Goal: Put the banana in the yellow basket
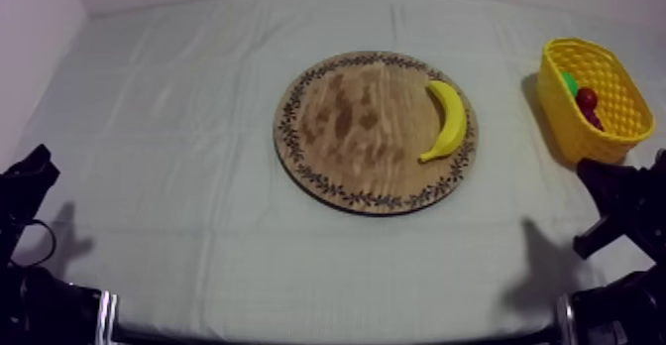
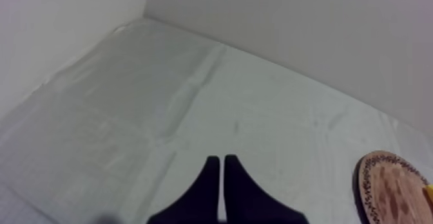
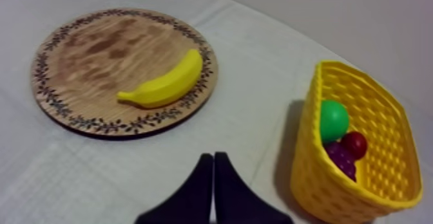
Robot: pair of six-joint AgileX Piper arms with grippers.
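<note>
A grey-white cloth (image 1: 178, 171), creased in soft folds, lies over our table (image 1: 297, 280) under even light. Behind it we see a plain pale wall (image 2: 290, 27), meeting a second wall (image 2: 58, 20) at the far left corner

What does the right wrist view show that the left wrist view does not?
Right wrist view's own: the whole banana, the yellow basket holding a small red fruit, the right fingers shut together. Left wrist view's own: the left fingers shut together, the corner of the walls. Shared: the wooden board, the grey-white cloth.
</note>
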